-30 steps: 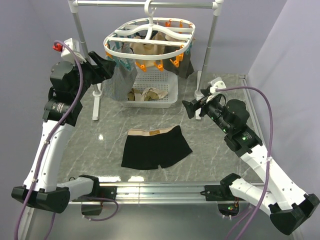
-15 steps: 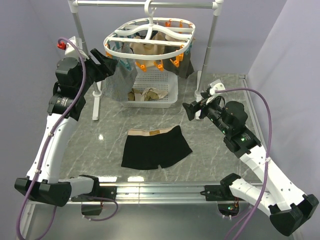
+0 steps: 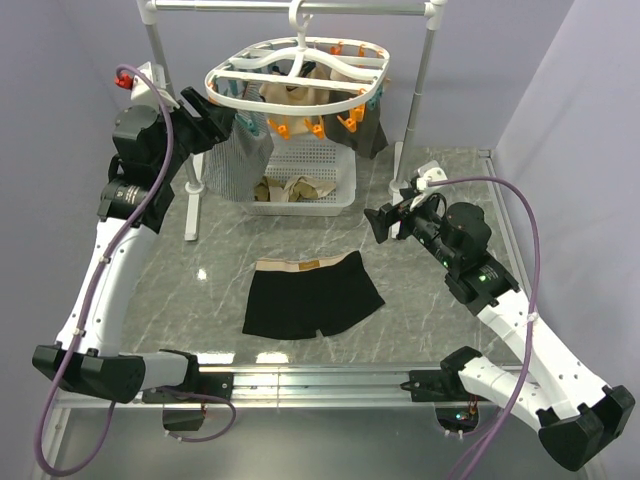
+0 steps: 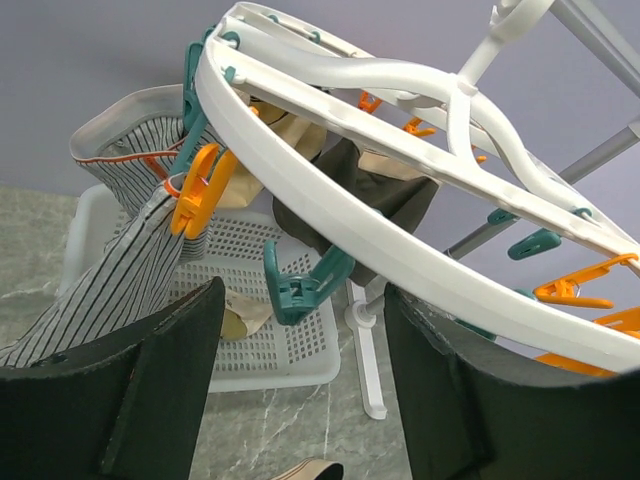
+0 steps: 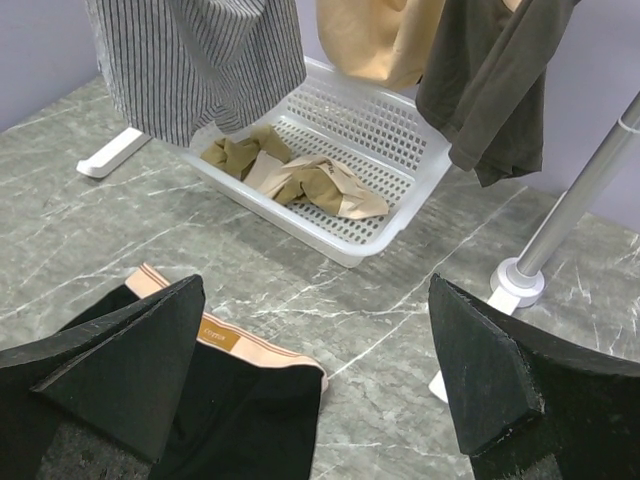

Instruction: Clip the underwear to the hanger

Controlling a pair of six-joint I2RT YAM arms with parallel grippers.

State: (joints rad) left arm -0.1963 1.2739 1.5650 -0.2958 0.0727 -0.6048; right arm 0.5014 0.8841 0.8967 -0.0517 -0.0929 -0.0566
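Note:
The black underwear [image 3: 311,294] with a beige waistband lies flat on the marble table in front of the basket; it also shows in the right wrist view [image 5: 230,390]. The white oval hanger [image 3: 300,78] hangs from the rail with orange and teal clothespins; in the left wrist view its rim [image 4: 330,190] is close above the fingers. My left gripper [image 3: 222,124] is open and empty at the hanger's left edge, a teal clothespin [image 4: 305,285] just ahead of it. My right gripper [image 3: 378,222] is open and empty, raised right of the underwear.
A white perforated basket [image 3: 345,196] with beige garments stands under the hanger. A grey striped cloth [image 3: 238,165], a beige garment and a dark garment [image 3: 370,135] hang from the clips. The grey rail stand's posts [image 3: 418,90] and feet flank the basket.
My left gripper has moved right, up to the hanger's left rim. The right gripper has lowered slightly. The underwear has not moved.

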